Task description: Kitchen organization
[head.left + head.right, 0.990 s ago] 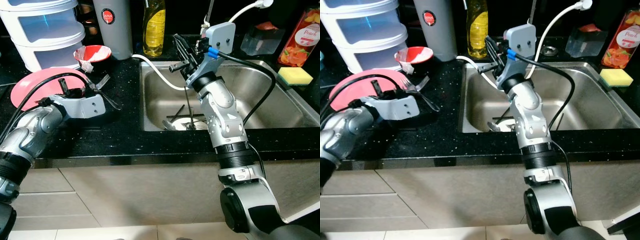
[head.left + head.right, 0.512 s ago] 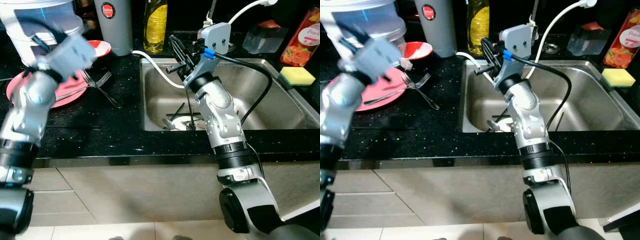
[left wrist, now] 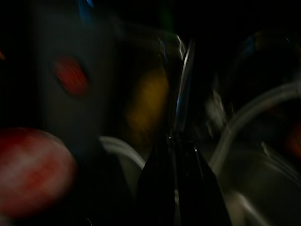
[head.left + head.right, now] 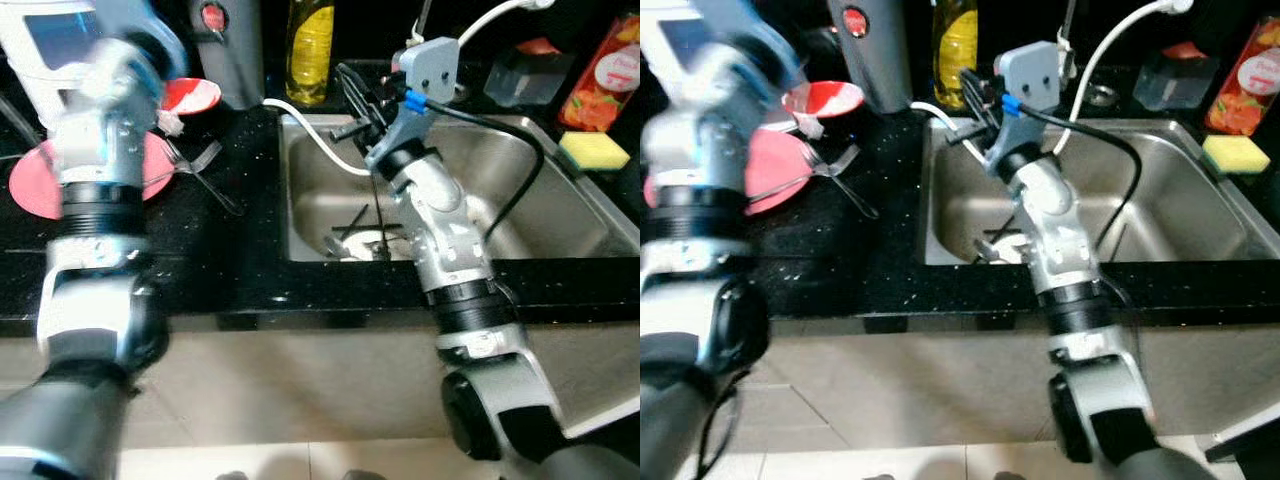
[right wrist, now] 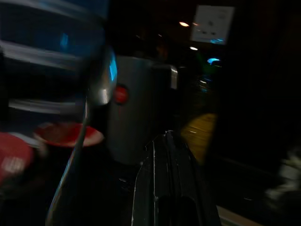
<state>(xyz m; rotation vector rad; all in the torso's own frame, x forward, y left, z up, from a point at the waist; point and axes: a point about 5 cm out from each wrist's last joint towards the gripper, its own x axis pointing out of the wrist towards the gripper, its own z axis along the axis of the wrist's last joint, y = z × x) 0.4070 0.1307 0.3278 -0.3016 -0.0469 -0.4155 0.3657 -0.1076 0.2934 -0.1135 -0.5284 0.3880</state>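
My left arm (image 4: 100, 150) is raised and blurred at the left, over the pink plate (image 4: 35, 185). In the left wrist view the left gripper (image 3: 175, 139) is shut on a slim shiny metal utensil (image 3: 181, 84) that sticks straight out from its fingers. A blurred spoon shape (image 5: 99, 84) shows in the right wrist view. My right gripper (image 4: 352, 88) hangs over the sink's (image 4: 540, 215) back left corner, fingers (image 5: 167, 155) pressed together with nothing between them. Forks (image 4: 200, 162) lie beside the plate. A red bowl (image 4: 192, 95) stands behind them. Several utensils (image 4: 365, 238) lie in the sink.
At the back stand white stacked drawers (image 4: 45, 40), a grey canister (image 4: 228, 55) and a yellow soap bottle (image 4: 308, 50). A white hose (image 4: 315, 135) runs into the sink. A sponge (image 4: 592, 150) and a juice carton (image 4: 612, 70) sit at the right.
My left arm has swung up from the pink plate to stand raised before the white drawers, gripper shut on a utensil. The right arm has hardly moved.
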